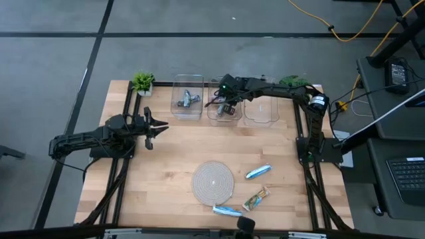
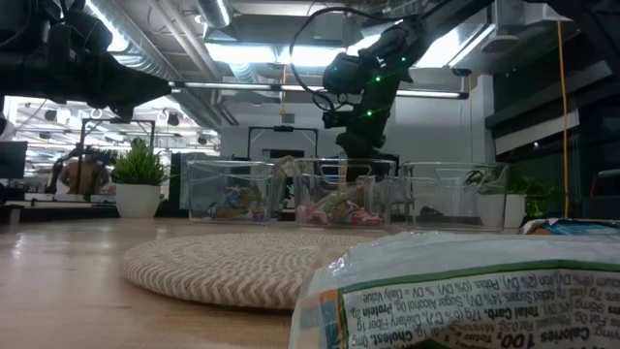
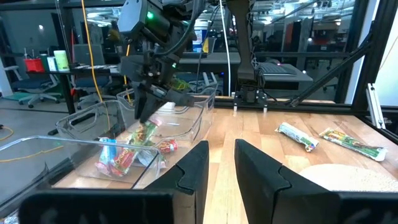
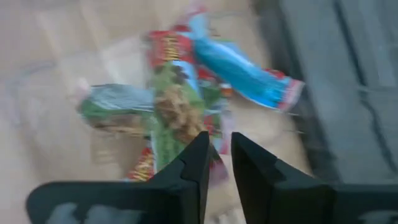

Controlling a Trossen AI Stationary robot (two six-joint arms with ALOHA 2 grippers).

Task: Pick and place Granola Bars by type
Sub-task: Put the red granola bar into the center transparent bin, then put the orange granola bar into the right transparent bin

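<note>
The right end effector (image 1: 227, 106) hangs over the middle clear bin (image 1: 222, 109) at 12 o'clock, fingers slightly apart, empty above its granola bars (image 4: 177, 99). Best lift straight up past the walls before reaching for the loose bars (image 1: 258, 172) on the surface at 5 o'clock. The left end effector (image 1: 158, 127) waits at 9 o'clock, fingers apart.

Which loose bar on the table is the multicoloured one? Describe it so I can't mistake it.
Start at the round woven mat near the table's front edge. Beside it lies the green-and-orange wrapped granola bar, between two shiny blue wrapped bars; it alone isn't blue.
</note>
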